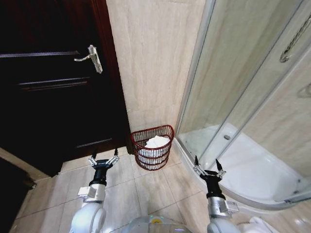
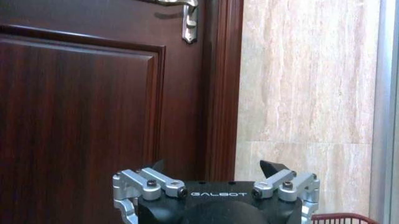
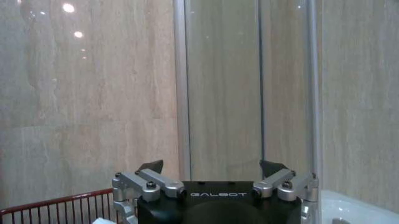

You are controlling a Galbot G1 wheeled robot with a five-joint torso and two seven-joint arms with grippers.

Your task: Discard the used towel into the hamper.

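Towel [image 1: 156, 142] inside hamper [image 1: 152, 147], between door [image 1: 48, 82] and shower enclosure [image 1: 252, 97].

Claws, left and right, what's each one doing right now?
Left claw: open, holding nothing.
Right claw: open, holding nothing.

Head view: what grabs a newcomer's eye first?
The reddish wire hamper on the tile floor by the wall, between the dark wooden door and the glass shower, with a white towel inside it. In front of it, the left gripper and right gripper hang open and empty.
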